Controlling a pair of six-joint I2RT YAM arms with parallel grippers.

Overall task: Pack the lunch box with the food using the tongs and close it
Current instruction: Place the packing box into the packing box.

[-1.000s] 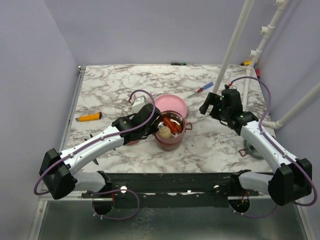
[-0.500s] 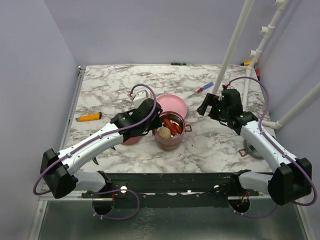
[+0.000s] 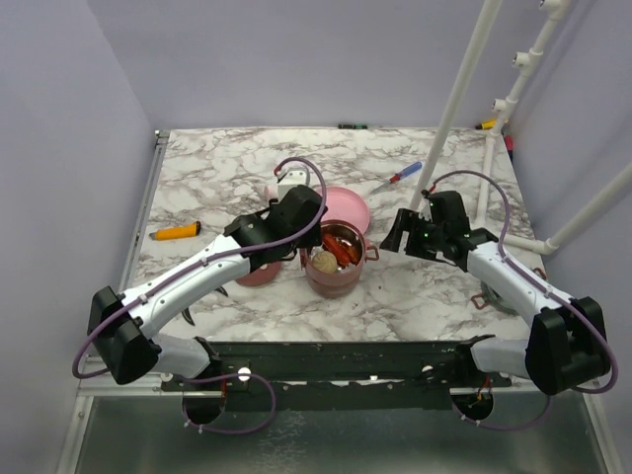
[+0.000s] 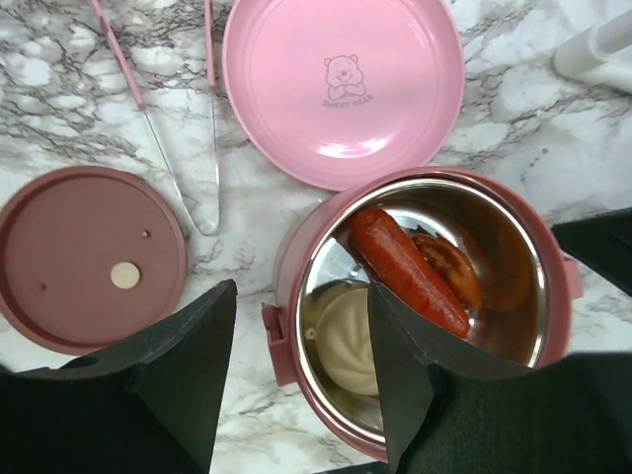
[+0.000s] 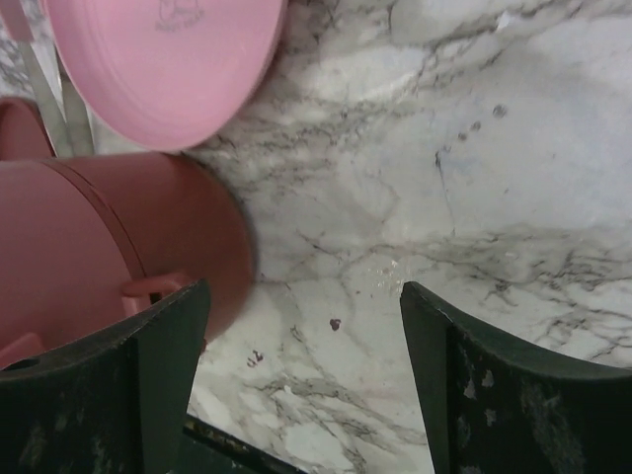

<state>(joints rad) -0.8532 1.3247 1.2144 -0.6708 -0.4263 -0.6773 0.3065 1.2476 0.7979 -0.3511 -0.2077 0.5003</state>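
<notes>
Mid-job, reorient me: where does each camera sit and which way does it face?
Top external: high behind the robot, facing down over the table; left gripper and right gripper show.
Left wrist: over the lunch box, looking straight down into it; own fingers at bottom.
Right wrist: low beside the lunch box, facing down at the table; own fingers at bottom.
Shared: lunch box and pink plate, all three.
</notes>
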